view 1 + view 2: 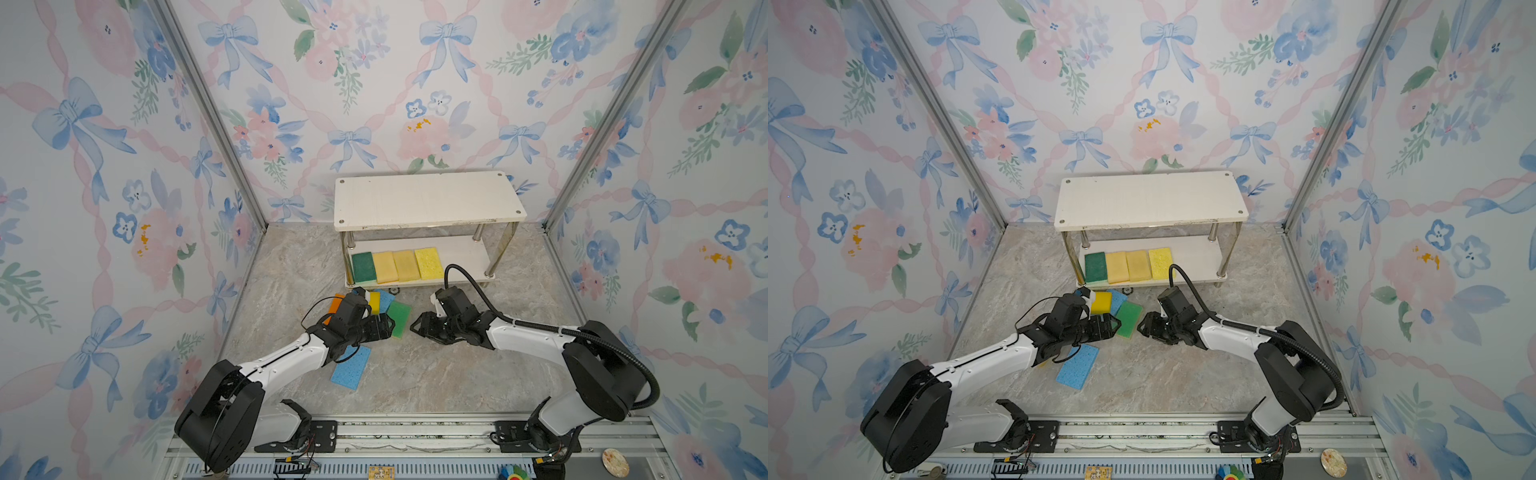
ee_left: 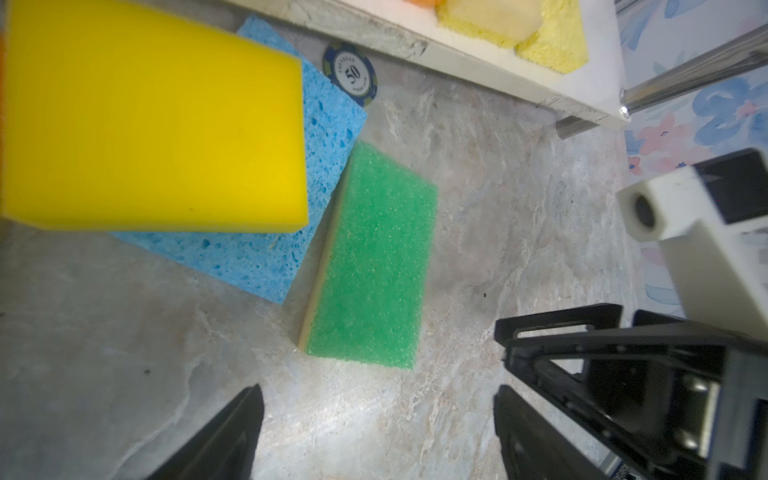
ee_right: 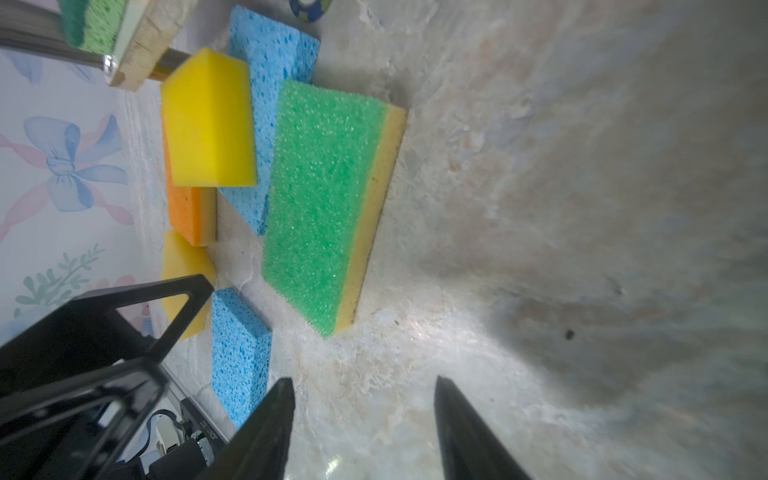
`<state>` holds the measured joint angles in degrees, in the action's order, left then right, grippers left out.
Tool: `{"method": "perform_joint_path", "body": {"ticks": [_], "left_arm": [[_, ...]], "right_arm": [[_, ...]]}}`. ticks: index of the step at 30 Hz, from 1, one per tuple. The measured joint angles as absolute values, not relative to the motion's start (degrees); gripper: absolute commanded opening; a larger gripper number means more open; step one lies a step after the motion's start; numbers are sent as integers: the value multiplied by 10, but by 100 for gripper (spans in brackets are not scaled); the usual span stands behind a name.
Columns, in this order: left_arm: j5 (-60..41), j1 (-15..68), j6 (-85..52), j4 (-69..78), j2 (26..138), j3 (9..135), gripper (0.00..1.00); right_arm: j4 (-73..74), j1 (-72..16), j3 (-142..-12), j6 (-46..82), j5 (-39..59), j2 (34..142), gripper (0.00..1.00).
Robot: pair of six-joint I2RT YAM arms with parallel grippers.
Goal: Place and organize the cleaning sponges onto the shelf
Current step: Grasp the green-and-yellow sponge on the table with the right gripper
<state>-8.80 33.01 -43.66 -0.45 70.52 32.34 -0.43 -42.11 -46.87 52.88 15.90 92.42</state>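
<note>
The shelf point(image 1: 428, 199) stands at the back; its lower board point(image 1: 1196, 253) carries a dark green, two tan-yellow and a yellow sponge in a row. On the floor in front lie an orange sponge point(image 3: 187, 212), a thick yellow one point(image 2: 153, 120), a blue one point(image 2: 328, 124) and a light green one point(image 1: 400, 318). Another blue sponge point(image 1: 352, 368) lies nearer, partly under the left arm. My left gripper point(image 1: 388, 326) is open just beside the light green sponge point(image 2: 370, 257). My right gripper point(image 1: 415, 326) faces it, open and empty, a little short of the green sponge point(image 3: 324, 199).
A poker chip point(image 2: 351, 75) lies on the floor at the shelf's front edge. Chrome legs point(image 1: 500, 249) hold up the top board. Papered walls with metal corner posts close in three sides. The arms' mounting rail point(image 1: 415, 432) runs along the front.
</note>
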Motion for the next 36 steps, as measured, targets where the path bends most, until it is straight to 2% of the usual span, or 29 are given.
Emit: {"method": "perform_joint_path", "body": {"ticks": [5,13,15,20,23,28,31,33,36], "left_arm": [[-100,321,-437,-3,631,298,89],[-130,283,-450,-4,556,267,89],[-138,277,-452,-4,549,266,89],[-155,269,-455,-4,541,260,89],[-164,265,-457,-5,538,257,89],[-213,252,-457,-5,536,257,91],[-256,245,-459,-5,532,257,92],[-282,244,-462,-5,532,258,98],[-336,248,-468,1,545,267,98]], "right_arm": [[3,-441,-515,531,163,1004,51],[17,-448,-549,548,152,1043,39],[17,-448,-553,551,147,1047,33],[14,-454,-562,549,136,1050,11],[3,-457,-562,540,126,1046,6],[-45,-458,-548,518,111,996,5],[-84,-453,-529,490,114,927,4],[-112,-448,-526,465,122,882,4],[-161,-433,-526,418,143,821,4]]}}
